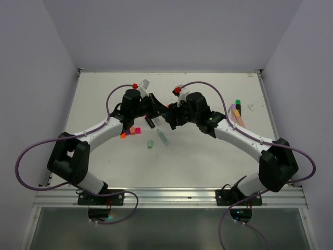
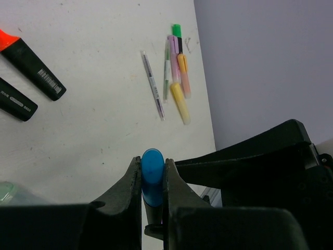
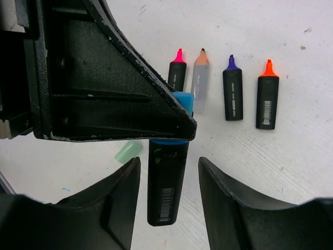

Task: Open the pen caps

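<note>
pinching the blue cap (image 2: 152,159) tight in the left gripper (image 2: 152,174), lifted over the table (image 2: 93,135), apparently seated on its black body (image 3: 166,200). spread wide at the right gripper (image 3: 167,165), flanking that body without touching. close squarely just below the cap, then pull straight along the axis; avoid twisting or bending.

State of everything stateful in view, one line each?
left gripper: shut on blue cap
blue cap: seated
right gripper: open, straddling black highlighter body
pink highlighter: uncapped
pastel highlighter: uncapped
purple highlighter: uncapped
orange highlighter: uncapped
green cap: off, lying loose
</note>
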Motion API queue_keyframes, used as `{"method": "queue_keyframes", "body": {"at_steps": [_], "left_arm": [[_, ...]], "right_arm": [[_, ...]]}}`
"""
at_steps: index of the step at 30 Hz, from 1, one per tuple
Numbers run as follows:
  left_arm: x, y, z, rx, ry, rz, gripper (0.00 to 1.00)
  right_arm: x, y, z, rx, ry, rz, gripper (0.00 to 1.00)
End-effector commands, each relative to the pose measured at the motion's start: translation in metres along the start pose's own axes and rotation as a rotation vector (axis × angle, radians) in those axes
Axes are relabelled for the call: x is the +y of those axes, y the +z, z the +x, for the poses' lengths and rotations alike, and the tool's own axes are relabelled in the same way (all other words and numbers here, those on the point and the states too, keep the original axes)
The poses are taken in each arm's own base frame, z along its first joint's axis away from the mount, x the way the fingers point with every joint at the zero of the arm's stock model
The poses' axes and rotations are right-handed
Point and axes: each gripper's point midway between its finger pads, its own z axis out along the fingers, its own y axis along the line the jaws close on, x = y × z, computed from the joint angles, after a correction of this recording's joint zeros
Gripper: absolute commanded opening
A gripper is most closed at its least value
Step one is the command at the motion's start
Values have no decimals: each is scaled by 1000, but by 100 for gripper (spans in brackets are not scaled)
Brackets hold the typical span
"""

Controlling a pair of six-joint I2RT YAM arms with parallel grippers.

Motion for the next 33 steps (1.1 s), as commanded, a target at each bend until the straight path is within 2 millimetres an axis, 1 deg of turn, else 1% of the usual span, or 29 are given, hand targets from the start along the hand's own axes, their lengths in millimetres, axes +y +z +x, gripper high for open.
{"method": "queue_keyframes", "body": {"at_steps": [1,3,4,6,7,8,9,10,11,12,13,14,15,16,17,18,19,20,21,22,23,24,26,28,29,30,31,32,33], "left_arm": [[-25,-10,-6,-29,31,83,0],[-29,-13,-7,-38,36,92,0],[-29,-14,-9,-42,34,94,0],[-32,-16,-10,-54,36,100,0],[-33,-16,-10,-57,35,106,0],[-35,-17,-13,-71,28,117,0],[-37,-18,-14,-82,27,122,0],[-39,-18,-16,-90,25,132,0],[-42,-18,-21,-106,32,140,0],[-42,-17,-27,-125,33,136,0],[-41,-17,-30,-135,29,132,0],[-43,-20,-42,-176,25,146,0],[-41,-23,-52,-221,18,141,0],[-39,-26,-63,-258,11,135,0],[-33,-31,-79,-305,3,116,0],[-32,-33,-93,-344,1,100,0],[-23,-40,-108,-382,-18,77,0],[-21,-43,-119,-412,-17,78,0],[-21,-47,-130,-447,-16,74,0],[-19,-49,-136,-464,-15,67,0],[-12,-51,-143,-473,-15,41,0],[-12,-52,-150,-491,-11,35,0],[-4,-53,-155,-489,-10,17,0],[-10,-52,-159,-463,55,50,0],[-17,-49,-163,-459,107,96,0],[-25,-49,-162,-437,142,131,0],[-24,-51,-164,-432,156,137,0],[-30,-51,-166,-437,201,181,0],[-36,-52,-161,-406,233,219,0]], "right_arm": [[4,8,-6,-29,-4,-23,52],[5,10,-5,-24,1,-30,51],[6,12,-3,-16,3,-36,48],[7,14,-1,-9,7,-45,34],[9,15,0,-4,12,-54,24],[9,17,4,5,15,-58,14],[9,18,8,18,19,-62,0],[11,18,12,28,19,-68,0],[8,20,16,37,18,-41,0],[5,19,25,57,9,-18,0],[7,20,30,72,0,-10,0],[6,20,34,76,-2,1,0],[6,20,43,89,10,4,0],[7,20,46,89,9,3,0],[6,20,49,94,13,15,0],[5,19,56,107,16,17,0],[7,19,60,115,13,16,0],[6,18,67,126,17,24,0],[7,17,69,130,14,23,0],[8,16,70,129,11,29,0],[6,15,72,129,13,35,0],[3,14,76,142,6,46,0],[4,10,77,143,9,45,0],[7,5,81,165,8,30,0],[9,3,83,171,9,19,0],[10,1,87,188,16,13,0],[13,0,88,194,21,-4,0],[17,-1,90,198,23,-27,0],[17,-2,93,203,34,-24,0]]}}
